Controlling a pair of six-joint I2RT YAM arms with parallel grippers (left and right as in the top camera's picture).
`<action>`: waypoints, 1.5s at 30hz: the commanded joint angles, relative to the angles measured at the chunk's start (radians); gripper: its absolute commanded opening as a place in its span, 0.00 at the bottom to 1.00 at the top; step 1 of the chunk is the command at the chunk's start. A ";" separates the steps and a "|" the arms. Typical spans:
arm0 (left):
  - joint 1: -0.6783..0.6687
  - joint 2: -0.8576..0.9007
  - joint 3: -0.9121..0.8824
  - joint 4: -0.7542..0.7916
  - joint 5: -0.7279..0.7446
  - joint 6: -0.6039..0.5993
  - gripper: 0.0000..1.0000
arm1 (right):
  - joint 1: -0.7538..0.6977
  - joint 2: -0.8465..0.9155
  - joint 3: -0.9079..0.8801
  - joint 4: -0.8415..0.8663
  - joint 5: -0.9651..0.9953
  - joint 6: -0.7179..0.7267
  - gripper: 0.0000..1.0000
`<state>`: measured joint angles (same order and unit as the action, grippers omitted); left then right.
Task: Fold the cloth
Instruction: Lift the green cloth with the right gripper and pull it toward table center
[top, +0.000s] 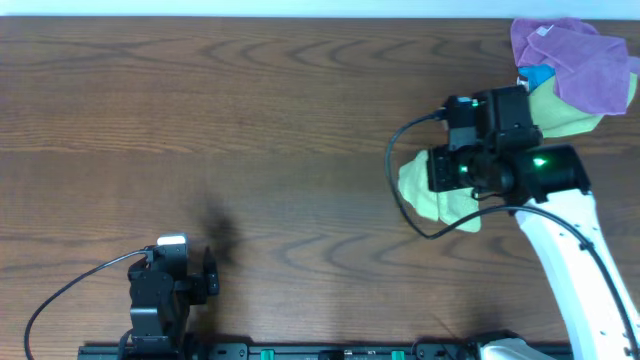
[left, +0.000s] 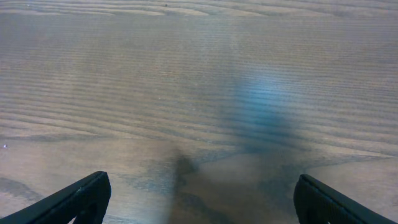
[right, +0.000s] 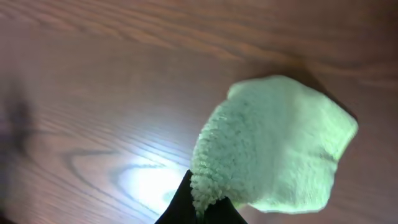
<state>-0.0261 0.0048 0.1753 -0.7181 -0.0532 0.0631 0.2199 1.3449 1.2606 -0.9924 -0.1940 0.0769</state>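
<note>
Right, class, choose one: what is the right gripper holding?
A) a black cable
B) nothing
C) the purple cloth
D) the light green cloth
D: in the right wrist view, the right gripper is closed on an edge of the light green cloth.

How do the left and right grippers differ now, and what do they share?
The left gripper is wide open and holds nothing; the right gripper is shut on the cloth. The left gripper sits near the front edge of the table; the right gripper is farther back, nearer the purple cloth. Both are black.
</note>
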 joint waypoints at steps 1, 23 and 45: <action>0.007 0.000 -0.013 -0.025 -0.009 -0.003 0.95 | 0.052 -0.033 0.001 0.018 0.021 0.027 0.01; 0.007 0.000 -0.013 -0.025 -0.009 -0.003 0.95 | 0.085 0.069 -0.043 0.340 -0.034 0.023 0.01; 0.007 0.000 -0.013 -0.026 -0.009 -0.003 0.95 | 0.253 0.352 0.340 -0.214 0.139 -0.070 0.99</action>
<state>-0.0261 0.0048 0.1753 -0.7181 -0.0532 0.0628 0.4683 1.7004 1.6405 -1.1973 -0.1093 -0.0109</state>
